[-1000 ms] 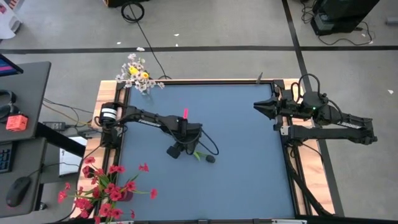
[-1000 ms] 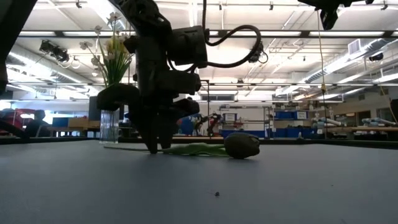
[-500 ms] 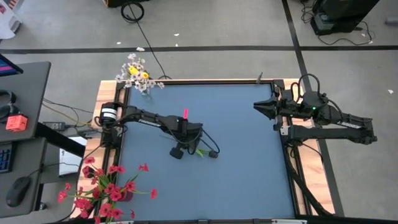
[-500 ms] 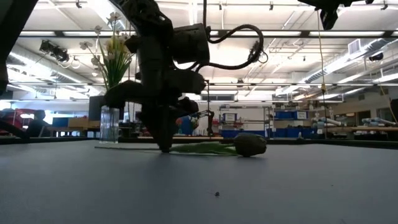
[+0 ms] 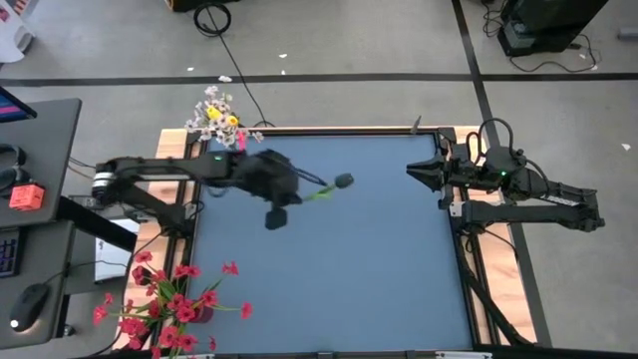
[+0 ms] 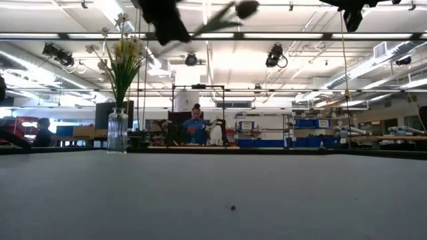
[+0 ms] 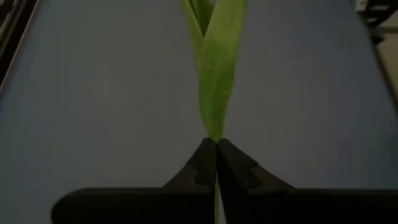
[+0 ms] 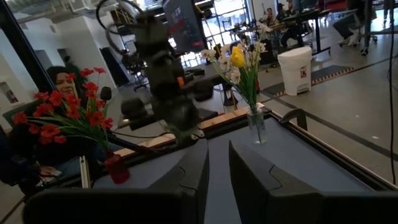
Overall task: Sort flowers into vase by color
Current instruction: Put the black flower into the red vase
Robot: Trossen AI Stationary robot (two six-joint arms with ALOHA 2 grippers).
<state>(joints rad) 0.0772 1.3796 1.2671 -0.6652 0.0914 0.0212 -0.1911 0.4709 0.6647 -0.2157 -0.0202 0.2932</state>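
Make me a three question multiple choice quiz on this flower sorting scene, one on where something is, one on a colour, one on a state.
1. Where is the dark-budded flower?
A. lying on the table
B. held in the air by the left hand
C. in the clear vase

2. What colour are the blossoms in the vase at the table's near left corner?
A. red
B. blue
C. white

3. The right hand is
A. gripping a stem
B. holding a vase
C. open and empty

Key: 1 B, fingers pinch its stem above the table. 2 A, red clusters show. 3 C, a gap between bare fingers.
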